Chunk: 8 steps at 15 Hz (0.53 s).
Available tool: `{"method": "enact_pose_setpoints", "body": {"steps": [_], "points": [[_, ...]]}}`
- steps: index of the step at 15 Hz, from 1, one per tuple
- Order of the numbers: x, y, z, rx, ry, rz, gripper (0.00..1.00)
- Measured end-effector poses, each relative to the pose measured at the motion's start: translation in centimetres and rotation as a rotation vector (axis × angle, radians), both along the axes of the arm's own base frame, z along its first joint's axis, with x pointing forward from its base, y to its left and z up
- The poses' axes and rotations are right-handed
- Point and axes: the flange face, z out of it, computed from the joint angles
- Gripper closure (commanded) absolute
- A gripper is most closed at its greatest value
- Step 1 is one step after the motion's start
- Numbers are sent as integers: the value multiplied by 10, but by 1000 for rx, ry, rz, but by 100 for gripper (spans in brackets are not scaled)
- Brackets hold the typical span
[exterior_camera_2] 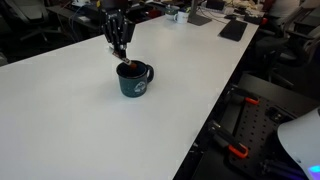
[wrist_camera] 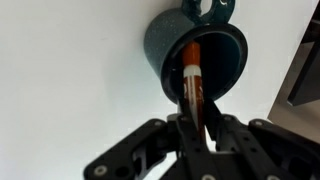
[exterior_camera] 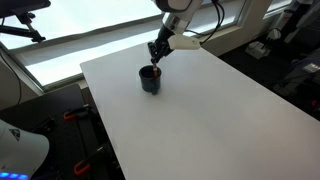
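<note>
So here's where things stand: the claw [wrist_camera: 197,128] is clamped on a reddish-brown marker [wrist_camera: 192,80] with a white band near its far end. The wrist view shows it best, with the marker pinched right between the two fingers and running straight out from them. The far end of the marker is still down inside the mouth of a dark teal mug [wrist_camera: 160,45]. I can't tell whether the tip touches the bottom or just hangs in there, since the inside is too dark.

The mug sits upright on the white tabletop [exterior_camera: 200,110], nearer the far edge in that view, with its handle [exterior_camera_2: 150,72] sticking out to one side. In both exterior views the claw hangs directly over the mug's opening, close above the rim, and I can't see it touching the mug itself.

My read on progress: the pick-up is done, and the marker is being drawn up out of the mug, still partly in. What's left, as far as I can judge, is lifting the marker clear of the mug and letting it go elsewhere, then getting the arm clear. The grip isn't released yet.

Nothing else is on the tabletop near the mug.
</note>
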Motion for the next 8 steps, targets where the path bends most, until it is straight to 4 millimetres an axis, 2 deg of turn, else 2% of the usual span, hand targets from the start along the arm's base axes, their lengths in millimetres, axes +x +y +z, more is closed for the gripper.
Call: {"method": "enact_pose_setpoints", "body": {"steps": [8], "points": [[2, 3, 81, -55, -151, -107, 95]]}}
